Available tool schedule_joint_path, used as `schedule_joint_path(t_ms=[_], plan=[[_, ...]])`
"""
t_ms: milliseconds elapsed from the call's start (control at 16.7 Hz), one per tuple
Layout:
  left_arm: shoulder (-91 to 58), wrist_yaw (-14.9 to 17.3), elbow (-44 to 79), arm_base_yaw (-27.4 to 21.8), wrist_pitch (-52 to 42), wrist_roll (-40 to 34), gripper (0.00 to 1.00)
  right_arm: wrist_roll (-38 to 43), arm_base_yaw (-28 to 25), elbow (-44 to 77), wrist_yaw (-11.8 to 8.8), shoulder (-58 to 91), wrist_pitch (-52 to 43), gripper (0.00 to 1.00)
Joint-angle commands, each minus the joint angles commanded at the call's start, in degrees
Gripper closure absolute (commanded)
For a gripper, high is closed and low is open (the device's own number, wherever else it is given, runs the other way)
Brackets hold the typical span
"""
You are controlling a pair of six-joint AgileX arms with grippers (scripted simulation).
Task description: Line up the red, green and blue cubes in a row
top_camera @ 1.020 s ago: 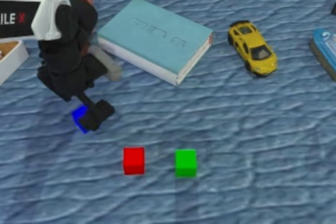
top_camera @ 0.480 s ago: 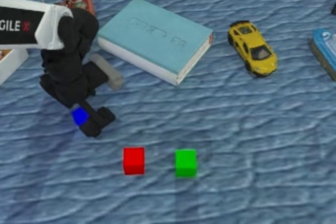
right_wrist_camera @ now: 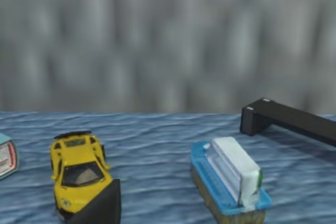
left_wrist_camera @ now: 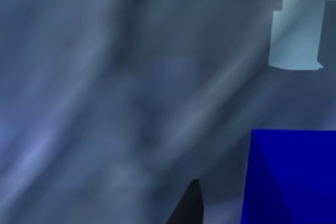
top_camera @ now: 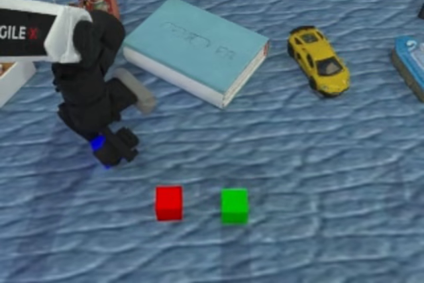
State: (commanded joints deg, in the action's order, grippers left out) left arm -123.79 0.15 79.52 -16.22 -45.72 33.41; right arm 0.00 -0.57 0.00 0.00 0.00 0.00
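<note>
In the top view the left gripper (top_camera: 109,148) sits at the left of the frame, a little above mid-height, with its black fingers closed around the blue cube (top_camera: 98,143). Only a small deep-blue patch of that cube shows between the fingers and the black wrist above them. The left wrist view shows much more of it: the blue cube (left_wrist_camera: 291,177) fills the lower right corner as a flat, saturated blue solid with one sharp edge dividing a lighter face from a darker one, and a dark fingertip (left_wrist_camera: 189,208) pokes up just beside it.

The red cube (top_camera: 169,203) lies lower down, left of centre, plain bright red with a slightly darker front face. The green cube (top_camera: 234,205) stands to its right at the same height in the frame, the same size, bright green, with a clear gap between the two. Both rest flat on the blue rippled table (top_camera: 318,183), well apart from the gripper.

Near the top centre lies a pale teal book (top_camera: 195,49), and to its right a yellow car (top_camera: 318,61), far larger than any cube.

The right arm is outside the top view; its wrist view looks at the car (right_wrist_camera: 79,174) and a blue-based object (right_wrist_camera: 228,184), and I cannot tell how its fingers stand.
</note>
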Motion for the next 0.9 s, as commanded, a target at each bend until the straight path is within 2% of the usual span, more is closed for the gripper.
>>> schedule_joint_path(t_ms=[180,240,660,900], plan=[[0.0,0.0,0.0,0.0,0.0,0.0,0.98,0.0,0.0,0.0,0.0,0.0,0.0,0.00],[0.0,0.0,0.0,0.0,0.0,0.0,1.00,0.0,0.0,0.0,0.0,0.0,0.0,0.00],[0.0,0.0,0.0,0.0,0.0,0.0,1.00,0.0,0.0,0.0,0.0,0.0,0.0,0.00],[2.0,0.5,1.9,0.0,-3.0,-0.1,1.00,0.0,0.0,0.0,0.0,0.0,0.0,0.00]])
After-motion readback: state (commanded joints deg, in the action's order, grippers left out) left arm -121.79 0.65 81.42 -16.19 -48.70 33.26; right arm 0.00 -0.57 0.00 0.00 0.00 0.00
